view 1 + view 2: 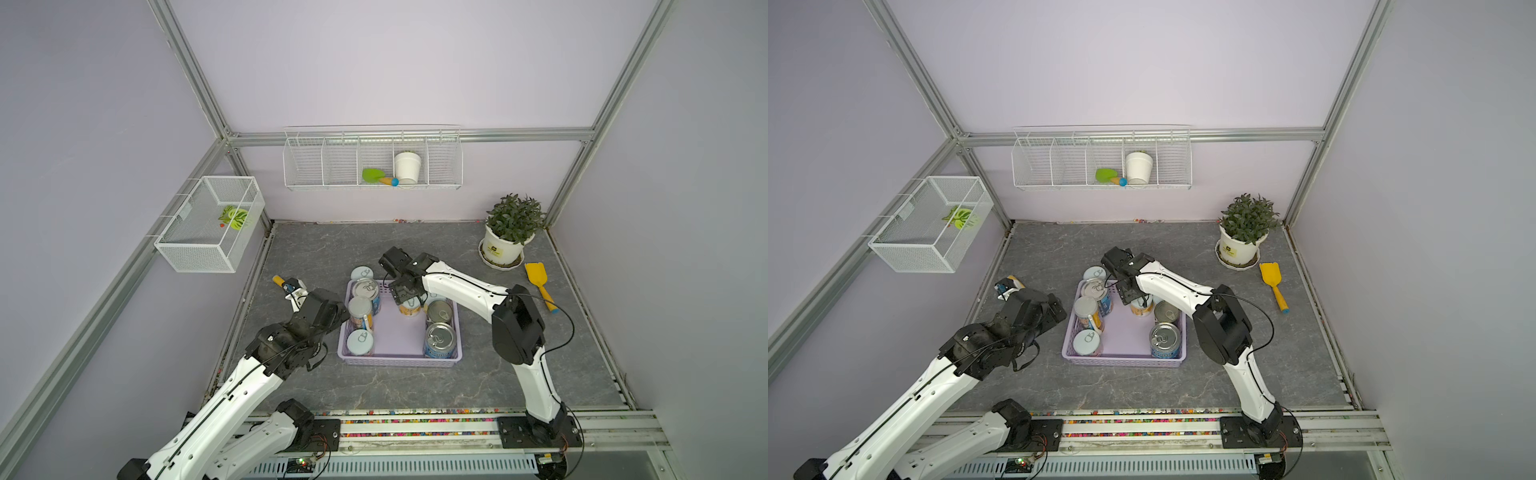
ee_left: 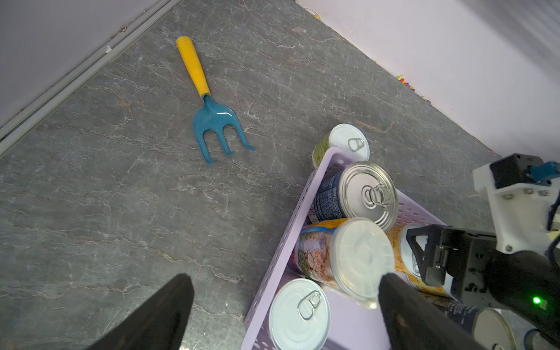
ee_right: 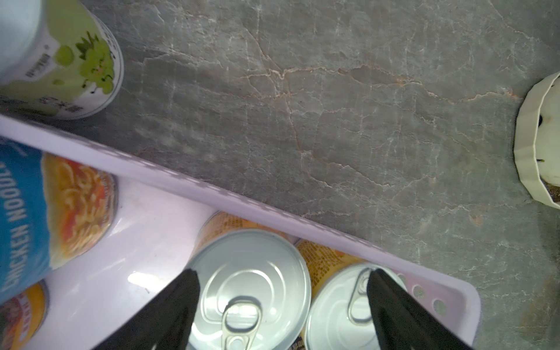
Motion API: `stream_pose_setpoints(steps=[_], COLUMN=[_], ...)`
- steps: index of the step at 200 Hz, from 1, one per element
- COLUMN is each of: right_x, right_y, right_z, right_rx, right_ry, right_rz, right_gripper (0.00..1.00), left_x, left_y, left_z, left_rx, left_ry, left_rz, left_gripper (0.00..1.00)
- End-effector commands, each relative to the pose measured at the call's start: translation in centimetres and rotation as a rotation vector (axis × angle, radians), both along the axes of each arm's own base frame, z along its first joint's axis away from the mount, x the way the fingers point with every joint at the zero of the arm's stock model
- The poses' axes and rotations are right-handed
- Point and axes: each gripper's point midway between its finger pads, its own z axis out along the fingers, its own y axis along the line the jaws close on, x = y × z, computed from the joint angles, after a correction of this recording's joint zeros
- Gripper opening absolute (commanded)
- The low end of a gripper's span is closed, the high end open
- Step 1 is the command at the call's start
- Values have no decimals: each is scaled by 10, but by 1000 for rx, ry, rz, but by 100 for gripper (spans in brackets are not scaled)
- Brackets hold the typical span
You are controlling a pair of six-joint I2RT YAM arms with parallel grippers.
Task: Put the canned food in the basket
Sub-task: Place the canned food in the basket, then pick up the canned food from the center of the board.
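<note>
Noodle can [image 3: 27,212] label legible only from right wrist; left jaws, right jaws apart.

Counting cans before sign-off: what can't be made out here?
Top views: an orange can by the basket's far wall, nearly covered by the right arm.
Top views: the garden fork, only its handle end clear of the left wrist.
Right wrist view: the green-label can, cut off by the edge, blurred.

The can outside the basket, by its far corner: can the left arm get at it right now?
Probably yes. The can stands upright on bare table just outside the basket, and the open left gripper is on that side. The right arm is close by, which may crowd it.
</note>
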Motion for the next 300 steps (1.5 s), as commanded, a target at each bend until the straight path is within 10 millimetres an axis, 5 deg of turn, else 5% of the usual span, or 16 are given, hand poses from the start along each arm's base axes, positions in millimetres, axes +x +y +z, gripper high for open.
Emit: stream_pose_setpoints(steps=[1,37,64,97,150,177,215,262,300], right_x=[-1,-18,-46,-73,-100,-111,-113,-109,-108], right_y=[3,-4,-17,-54,-124,-157,-196,-223,-228], right_z=[42,99,128,139,126,125,86,41,38], right_rx=[77,217,334,338,305,342,441,531,536], right_ry=[-67,-122,-136,-183,-283,-318,-255,-99,-96], right_rz=[20,12,24,20,-49,-104,-259,-414,-438], right_gripper=[93,94,95,96,98,98,98,98,98], left_x=[18,81,129,177,229,239,238,239,241], left_y=[-4,-27,-31,-47,-81,-98,-87,-77,-81], left_z=[9,1,-2,-19,-46,-63,-78,-100,-126], left_rx=[5,-147,-55,11,26,-8,67,139,156], left_ry=[-29,15,62,134,242,277,339,415,475], left_rz=[-2,-103,-104,-164,-276,-330,-280,-261,-294], left_gripper=[100,100,100,100,100,100,100,100,100])
